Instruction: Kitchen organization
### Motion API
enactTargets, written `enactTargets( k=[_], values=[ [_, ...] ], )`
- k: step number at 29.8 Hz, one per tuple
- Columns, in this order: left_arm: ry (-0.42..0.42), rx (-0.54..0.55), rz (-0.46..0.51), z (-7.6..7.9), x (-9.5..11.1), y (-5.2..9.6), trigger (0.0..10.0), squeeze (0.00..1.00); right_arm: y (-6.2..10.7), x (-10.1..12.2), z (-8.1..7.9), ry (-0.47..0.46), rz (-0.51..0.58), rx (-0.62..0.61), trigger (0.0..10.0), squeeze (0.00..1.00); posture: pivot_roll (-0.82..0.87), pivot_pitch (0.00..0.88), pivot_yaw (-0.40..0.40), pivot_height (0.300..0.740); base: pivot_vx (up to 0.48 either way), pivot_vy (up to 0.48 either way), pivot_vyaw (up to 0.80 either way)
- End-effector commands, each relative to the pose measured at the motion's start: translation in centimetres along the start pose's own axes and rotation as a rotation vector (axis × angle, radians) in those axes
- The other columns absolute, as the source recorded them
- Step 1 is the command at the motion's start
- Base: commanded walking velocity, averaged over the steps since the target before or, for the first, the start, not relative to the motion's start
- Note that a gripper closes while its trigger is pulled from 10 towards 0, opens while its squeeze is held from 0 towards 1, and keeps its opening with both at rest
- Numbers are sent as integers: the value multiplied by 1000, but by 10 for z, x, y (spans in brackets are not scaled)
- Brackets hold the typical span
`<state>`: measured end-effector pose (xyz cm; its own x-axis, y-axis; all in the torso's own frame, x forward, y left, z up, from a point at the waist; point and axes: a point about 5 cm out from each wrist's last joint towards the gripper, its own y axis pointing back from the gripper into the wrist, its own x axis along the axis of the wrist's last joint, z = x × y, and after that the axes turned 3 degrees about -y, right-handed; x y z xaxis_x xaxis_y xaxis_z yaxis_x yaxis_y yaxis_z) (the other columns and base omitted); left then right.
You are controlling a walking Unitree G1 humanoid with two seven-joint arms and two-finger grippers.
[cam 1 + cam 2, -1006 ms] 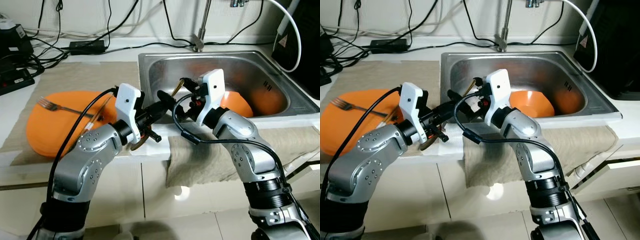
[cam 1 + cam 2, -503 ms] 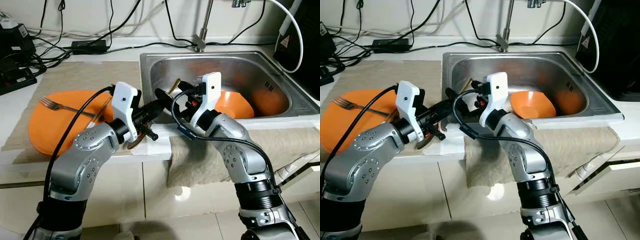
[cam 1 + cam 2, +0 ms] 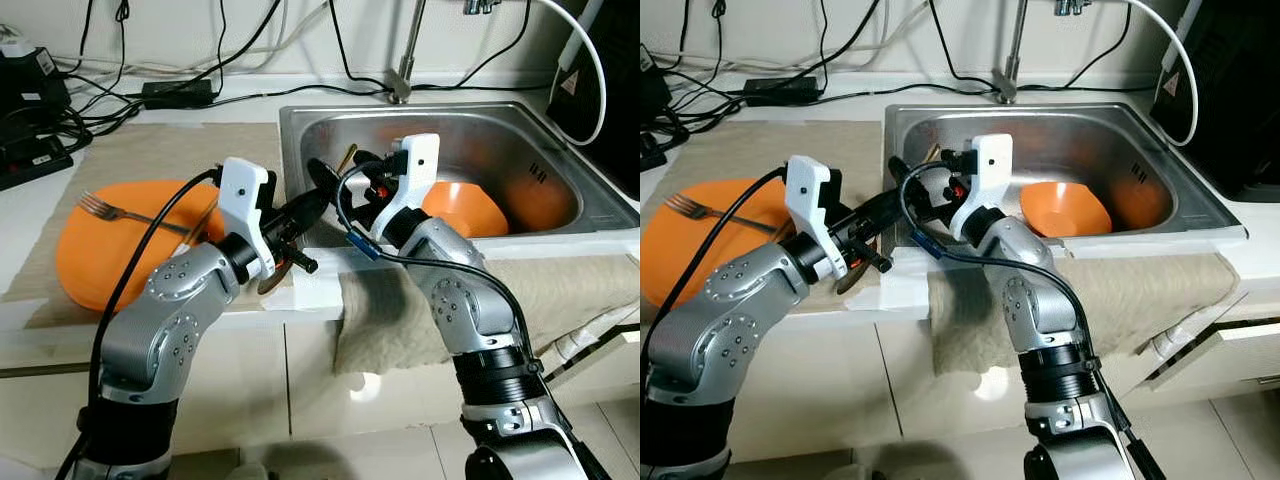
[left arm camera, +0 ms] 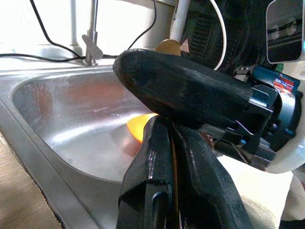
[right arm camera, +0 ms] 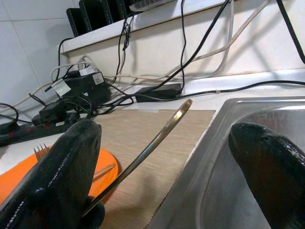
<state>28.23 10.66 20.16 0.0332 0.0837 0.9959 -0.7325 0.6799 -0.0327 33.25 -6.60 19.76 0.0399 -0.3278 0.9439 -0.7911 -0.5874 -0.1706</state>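
Moved: right gripper (image 3: 345, 180) has swung left toward my left gripper (image 3: 318, 190), over the sink (image 3: 560, 140) left edge.
Left: clamped on a gold utensil (image 5: 147, 148).
Right: fingers wide, straddling utensil.
Plate (image 3: 100, 250): fork (image 3: 115, 212) on it, on mat.
Bowl (image 3: 465, 208): in sink.

Pale wall (image 3: 250, 30), glossy tiled floor (image 3: 380, 450)

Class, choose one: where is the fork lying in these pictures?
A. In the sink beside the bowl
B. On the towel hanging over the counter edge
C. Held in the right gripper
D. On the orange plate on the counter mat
D: the fork rests on the orange plate, left of the sink.
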Motion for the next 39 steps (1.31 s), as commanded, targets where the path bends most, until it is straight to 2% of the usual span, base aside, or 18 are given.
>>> enactTargets(
  k=[1, 2, 10, 26, 39],
  values=[
    [-29, -119, 106, 22, 22, -2, 0, 12, 3, -16, 14, 6, -82, -107, 2588, 0, 96, 14, 4, 740, 0, 0, 0],
    [-28, -121, 107, 22, 22, -2, 0, 8, 3, -16, 14, 5, -83, -110, 0, 0, 95, 14, 3, 740, 0, 0, 0],
    [-16, -128, 114, 23, 26, -4, 0, 8, -1, -23, 9, -6, -104, -105, 0, 0, 93, 23, 10, 740, 0, 0, 0],
    [-25, -138, 92, 25, 23, -4, 0, 0, -1, -21, 11, -33, -96, -124, 0, 0, 89, 29, 10, 740, 0, 0, 0],
    [-52, -113, 78, 19, 22, -5, 0, 0, -1, -22, 11, -36, -94, -135, 0, 0, 88, 27, 10, 740, 0, 0, 0]
  ],
)
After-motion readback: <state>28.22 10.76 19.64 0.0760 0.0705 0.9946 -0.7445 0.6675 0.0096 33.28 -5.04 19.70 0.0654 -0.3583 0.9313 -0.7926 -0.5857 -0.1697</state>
